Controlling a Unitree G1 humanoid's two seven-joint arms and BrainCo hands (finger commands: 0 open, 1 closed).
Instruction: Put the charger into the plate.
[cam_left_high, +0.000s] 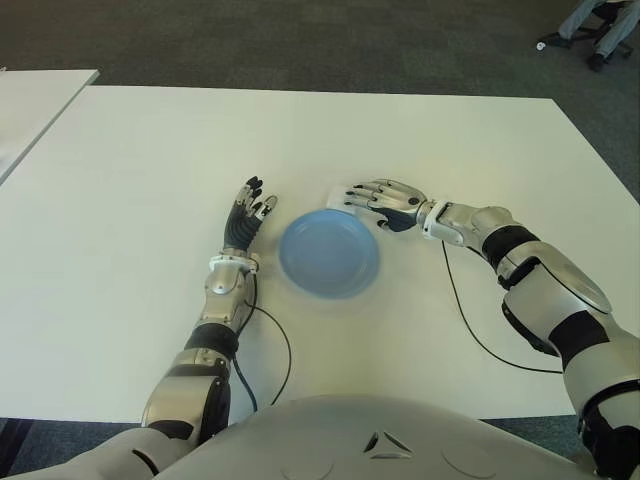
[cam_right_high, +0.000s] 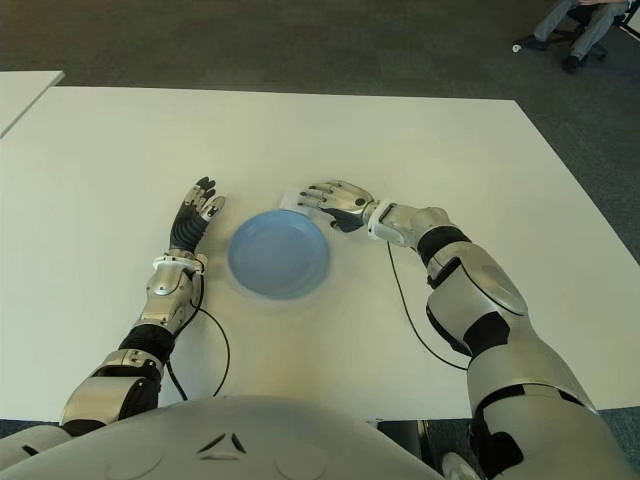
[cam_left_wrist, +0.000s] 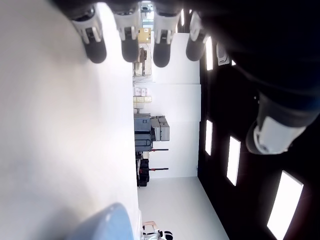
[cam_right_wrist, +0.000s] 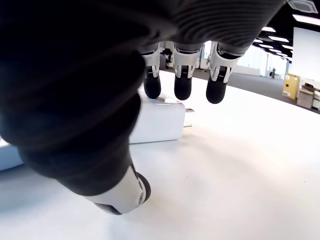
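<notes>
The blue plate (cam_left_high: 328, 255) lies in the middle of the white table (cam_left_high: 130, 180) with nothing in it. The white charger (cam_right_wrist: 157, 122) lies flat on the table just past the plate's far right rim, its prongs pointing away from the plate. My right hand (cam_left_high: 378, 202) hovers over it, partly covering it in the eye views. The fingertips (cam_right_wrist: 182, 90) hang above the charger's far edge, the thumb is apart on the near side, and nothing is gripped. My left hand (cam_left_high: 248, 215) shows left of the plate, fingers straight and spread.
A black cable (cam_left_high: 470, 320) trails from my right wrist across the table, and another (cam_left_high: 280, 350) from the left forearm. A second white table (cam_left_high: 30, 100) stands at far left. A seated person's legs (cam_left_high: 600, 25) are at top right, on dark carpet.
</notes>
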